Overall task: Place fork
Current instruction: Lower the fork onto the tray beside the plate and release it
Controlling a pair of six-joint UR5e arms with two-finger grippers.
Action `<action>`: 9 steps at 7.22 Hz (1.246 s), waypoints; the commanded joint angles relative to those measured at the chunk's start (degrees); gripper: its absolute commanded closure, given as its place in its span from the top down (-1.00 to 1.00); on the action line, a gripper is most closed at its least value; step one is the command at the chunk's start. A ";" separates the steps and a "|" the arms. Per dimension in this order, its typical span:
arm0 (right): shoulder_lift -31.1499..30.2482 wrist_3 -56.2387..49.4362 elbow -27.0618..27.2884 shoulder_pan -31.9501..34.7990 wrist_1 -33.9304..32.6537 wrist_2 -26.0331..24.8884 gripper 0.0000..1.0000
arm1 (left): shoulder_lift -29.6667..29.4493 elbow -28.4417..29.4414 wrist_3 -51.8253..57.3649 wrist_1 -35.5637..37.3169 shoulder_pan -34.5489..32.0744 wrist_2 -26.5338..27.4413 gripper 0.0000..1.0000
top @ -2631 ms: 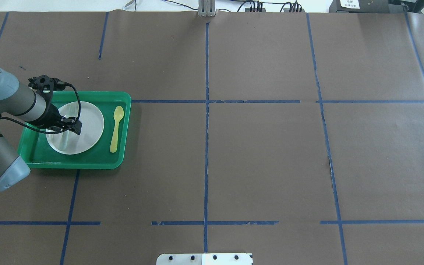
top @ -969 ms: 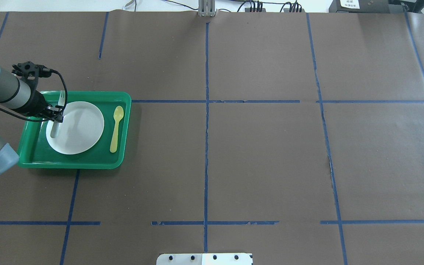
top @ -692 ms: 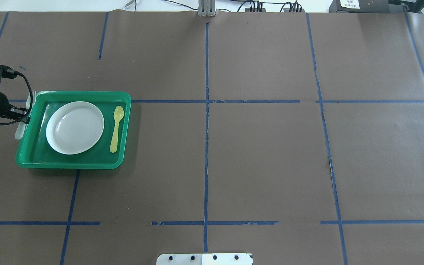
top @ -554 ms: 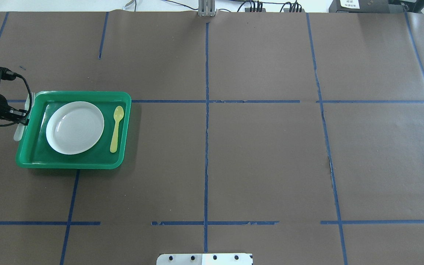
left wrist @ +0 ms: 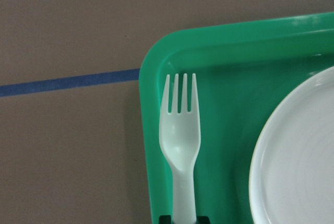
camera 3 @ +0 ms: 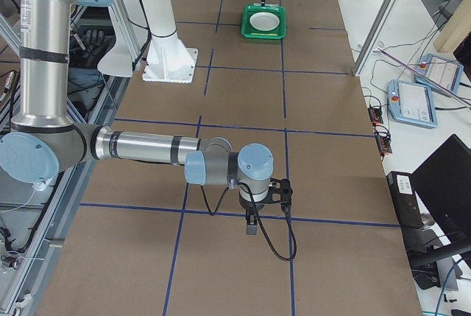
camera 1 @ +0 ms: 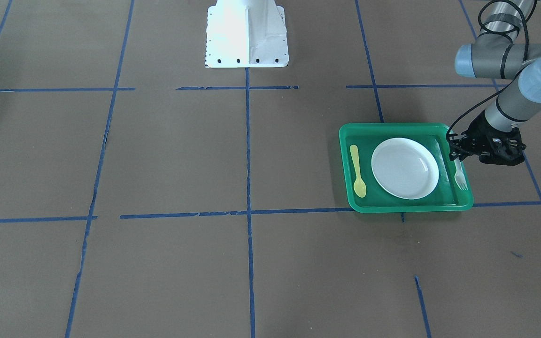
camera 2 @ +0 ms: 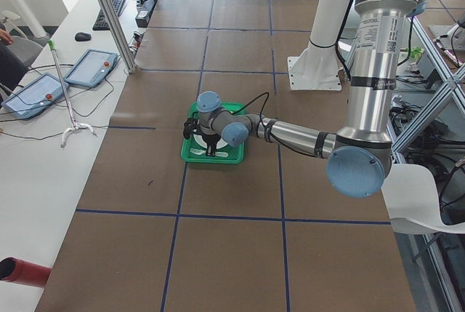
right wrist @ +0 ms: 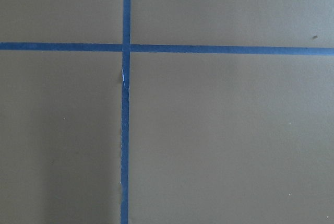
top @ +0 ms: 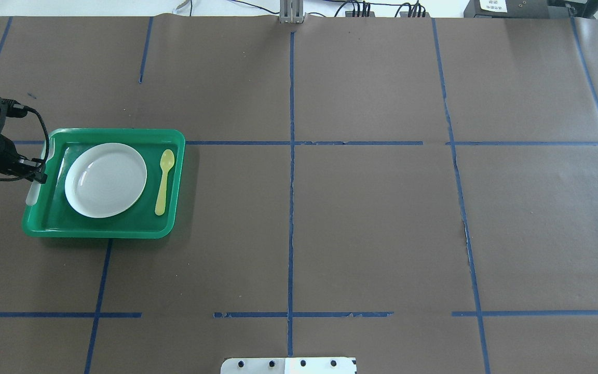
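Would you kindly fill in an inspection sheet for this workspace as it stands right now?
Surface: brown paper-covered table with a blue tape grid; tape frayed in places.
Job's things: small whitish translucent plastic fork, over the green plastic tray near its corner, beside the white round plate; contact with the tray unclear.
Clutter: yellow plastic spoon lying in the tray on the plate's other side.
End effectors: left end effector shut on the fork's handle; right end effector over bare table, state cannot be told.
Cables: black cable looped at the left wrist.
Surroundings: white robot base plate; two control pendants on the side bench.
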 commanded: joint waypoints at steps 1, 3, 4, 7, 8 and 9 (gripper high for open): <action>0.00 0.00 0.00 0.00 0.00 0.00 1.00 | -0.55 0.60 -1.71 -0.07 0.11 -1.35 -1.00; 0.00 0.00 0.00 0.00 0.00 0.00 1.00 | -0.73 1.91 -1.19 -0.07 0.11 -1.27 -1.00; 0.00 0.00 0.00 0.00 -0.09 0.00 1.00 | -0.82 2.27 -0.75 -0.16 0.11 -1.09 -0.58; 0.00 0.00 0.00 0.00 -0.09 0.00 1.00 | -2.05 2.27 -0.92 -0.16 0.11 -1.09 0.94; 0.00 0.00 0.00 0.00 0.00 0.00 1.00 | -2.13 2.19 -0.84 -0.16 0.11 -1.09 0.98; 0.00 0.00 0.00 0.00 0.00 0.00 1.00 | -1.53 1.49 -0.92 -0.07 -0.15 -1.26 1.00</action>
